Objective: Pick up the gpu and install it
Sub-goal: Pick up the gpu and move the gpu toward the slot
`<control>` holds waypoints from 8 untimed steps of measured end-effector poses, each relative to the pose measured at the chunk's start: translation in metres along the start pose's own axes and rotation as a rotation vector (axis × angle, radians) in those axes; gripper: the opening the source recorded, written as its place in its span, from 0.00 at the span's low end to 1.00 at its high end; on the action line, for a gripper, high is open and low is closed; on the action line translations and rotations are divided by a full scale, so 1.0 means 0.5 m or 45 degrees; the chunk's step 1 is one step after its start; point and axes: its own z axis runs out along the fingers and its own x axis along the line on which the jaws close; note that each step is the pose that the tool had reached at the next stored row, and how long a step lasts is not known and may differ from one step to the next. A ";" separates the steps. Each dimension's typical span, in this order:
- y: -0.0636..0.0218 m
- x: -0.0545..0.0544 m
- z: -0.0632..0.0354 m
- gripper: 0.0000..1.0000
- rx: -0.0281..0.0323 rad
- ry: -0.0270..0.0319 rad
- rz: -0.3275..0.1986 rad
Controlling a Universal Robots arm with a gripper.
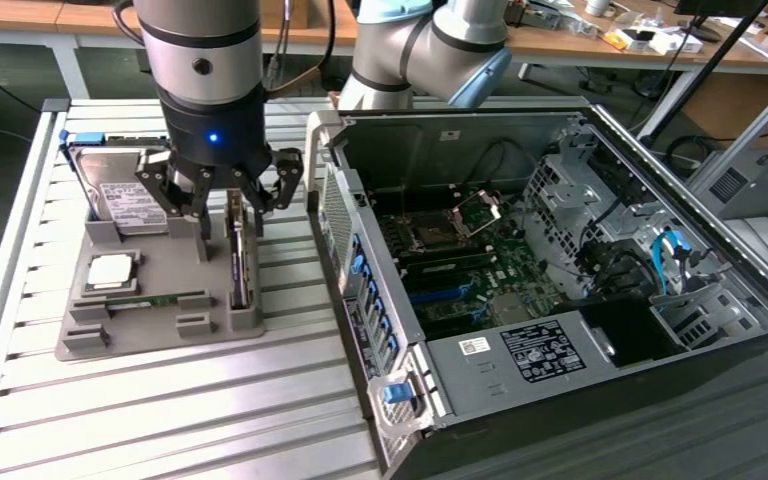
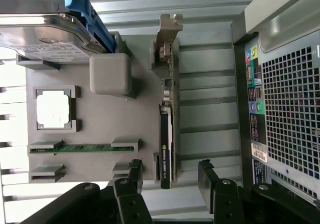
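Held the claw (image 1: 233,208) wide open and empty over the gpu (image 2: 166,134), stood on edge in the grey holder (image 1: 157,322) on the worktop (image 1: 157,410) beside the open computer case (image 1: 335,225), arguably risking a skewed, scraped card if closed off-centre.

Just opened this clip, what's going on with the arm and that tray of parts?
The robot arm's gripper hangs over the gpu, which stands on edge in a slot of the grey parts tray on the slatted table. The fingers are open, one on each side of the card, not closed on it. A hard drive sits in the same tray. The open computer case lies beside the tray, on the exterior view's right; the gpu is not yet lifted.
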 end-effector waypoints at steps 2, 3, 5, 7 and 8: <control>0.000 0.000 0.001 0.57 0.0000 0.0000 0.000; 0.000 0.000 0.002 0.57 0.0000 0.0000 0.000; 0.000 0.000 0.003 0.57 0.0001 0.0001 0.000; 0.000 0.000 0.003 0.57 0.0000 0.0000 0.000; 0.000 0.000 0.004 0.57 0.0000 0.0000 0.000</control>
